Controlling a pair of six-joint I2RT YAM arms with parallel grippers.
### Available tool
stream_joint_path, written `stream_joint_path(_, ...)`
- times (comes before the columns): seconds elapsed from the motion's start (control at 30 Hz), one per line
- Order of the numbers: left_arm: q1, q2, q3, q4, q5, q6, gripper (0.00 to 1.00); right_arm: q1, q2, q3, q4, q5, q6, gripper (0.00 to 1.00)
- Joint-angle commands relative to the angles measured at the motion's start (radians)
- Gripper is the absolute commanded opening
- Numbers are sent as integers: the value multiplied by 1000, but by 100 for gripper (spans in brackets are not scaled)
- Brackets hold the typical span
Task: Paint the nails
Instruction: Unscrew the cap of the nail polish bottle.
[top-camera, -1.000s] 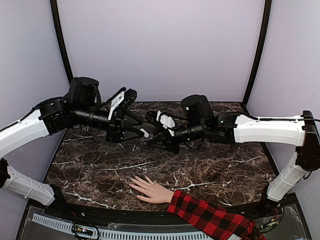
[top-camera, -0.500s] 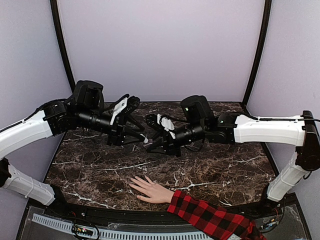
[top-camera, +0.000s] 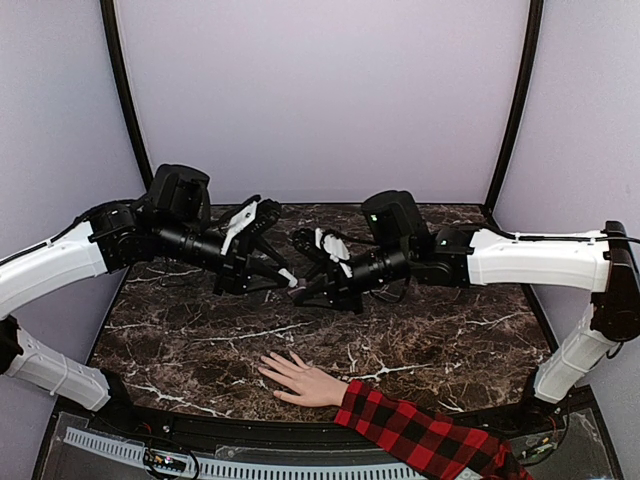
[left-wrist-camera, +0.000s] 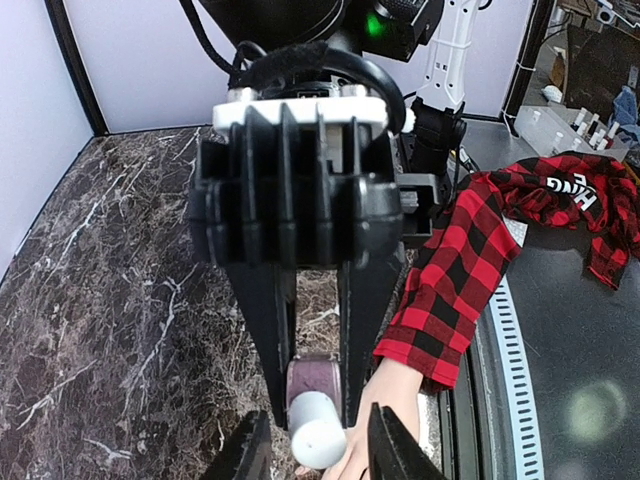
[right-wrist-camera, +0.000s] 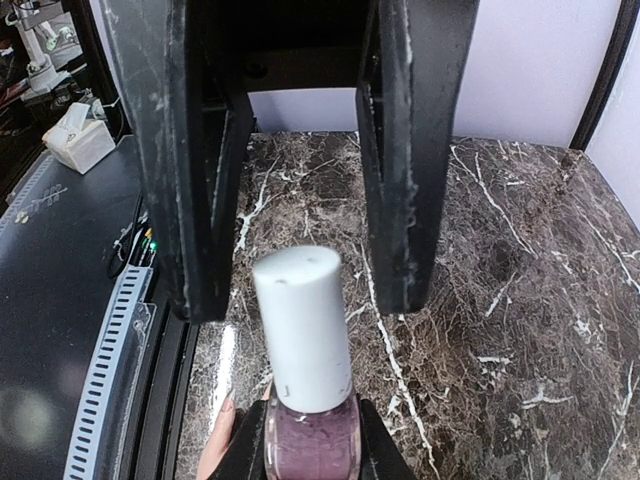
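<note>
The nails (top-camera: 266, 371) are lying, apparently unpainted, at the near edge of the surface (top-camera: 190, 340). The bottle (right-wrist-camera: 312, 445) is being gripped by the right hand (top-camera: 303, 290); its cap (right-wrist-camera: 300, 325), not yet off, is being straddled by the spread left hand (top-camera: 284, 275).

Dark brown desk (top-camera: 180, 340), white-veined marble. Pale hand (top-camera: 300, 380). Red-and-black plaid sleeve (top-camera: 420, 435). White cap (right-wrist-camera: 302, 325) on bottle (right-wrist-camera: 312, 445) of seemingly mauve polish.

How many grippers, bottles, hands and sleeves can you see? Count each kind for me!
Grippers: 2 (left gripper, right gripper)
Bottle: 1
Hand: 1
Sleeve: 1
Total: 5
</note>
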Motion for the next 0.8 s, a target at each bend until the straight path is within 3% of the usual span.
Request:
stream_joint_path(0.0, -2, 5, -17, -7, 31, 18, 34, -10, 3, 29, 35, -20, 7, 0)
stream_joint_path(0.17, -5, 6, -20, -1, 32, 17, 29, -11, 2, 28, 35, -21, 8, 0)
stream_joint_path(0.5, -6, -4, -35, 34, 12, -4, 6, -16, 1, 24, 42, -22, 13, 0)
stream_joint_path(0.77, -5, -29, -42, 62, -32, -37, 0, -25, -3, 13, 54, -19, 27, 0)
